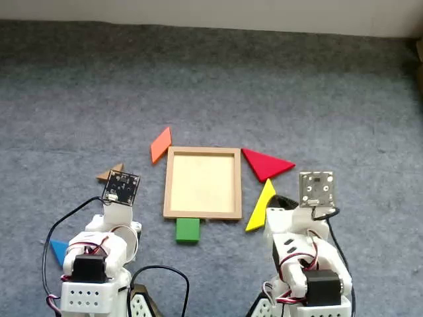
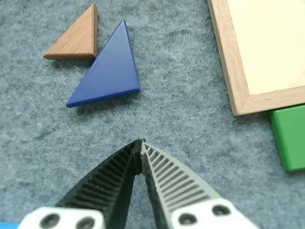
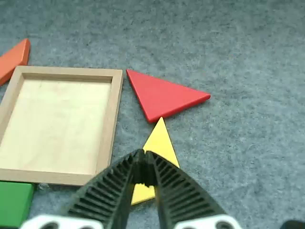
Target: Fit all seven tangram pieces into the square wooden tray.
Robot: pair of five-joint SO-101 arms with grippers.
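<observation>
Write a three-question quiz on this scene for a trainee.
1. True or false: the tray already holds a piece.
2. In the right wrist view, what colour is the piece that the right gripper partly hides? A. red B. yellow C. green
3. Fill in: the left gripper is ____ (open or shut).

Key: 1. False, the tray is empty. 2. B, the yellow triangle. 3. Shut.

White arms [image 1: 109, 246] carry black servos [image 1: 89, 269], cables [image 1: 162, 267] and ribbed hands [image 3: 144, 156].
</observation>
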